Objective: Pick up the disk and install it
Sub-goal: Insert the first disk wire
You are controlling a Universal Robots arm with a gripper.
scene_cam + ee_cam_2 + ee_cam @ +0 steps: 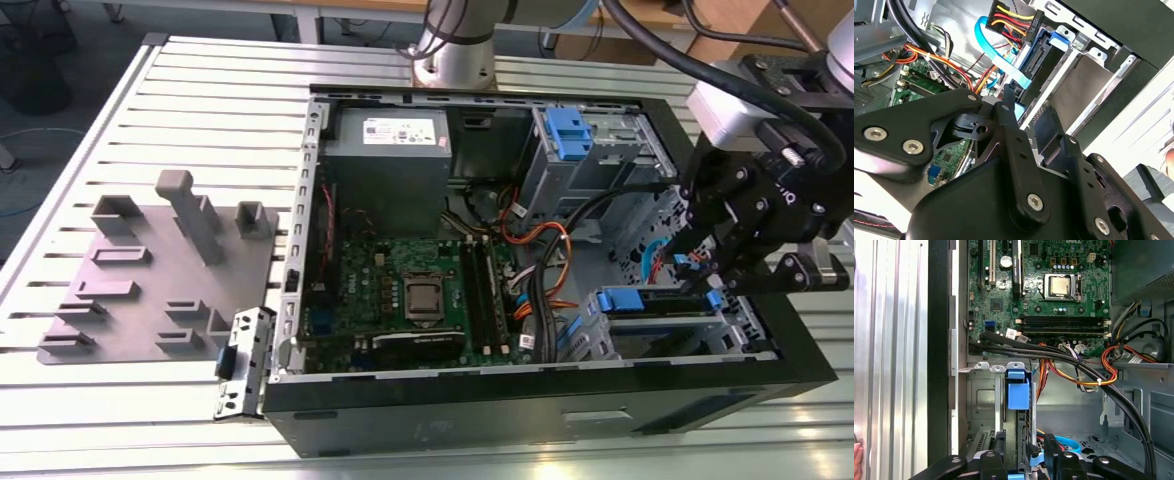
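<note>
- A robotics lab or test workshop is indicated, not a home or an office.
- A slotted aluminium table [200, 100] is used as the work surface, as in an automation cell.
- A robot arm's silver base [454, 55] is seen at the table's far edge in the exterior view.
- A desktop computer case [534, 410] is laid on its side with the panel off. The motherboard [414, 290] and loose cabling [541, 250] are exposed.
- A grey fixture plate [147, 270] with upright blocks is set just beside the case, on the exterior view's left.
- Bare floor [54, 120] is seen past the table.
</note>
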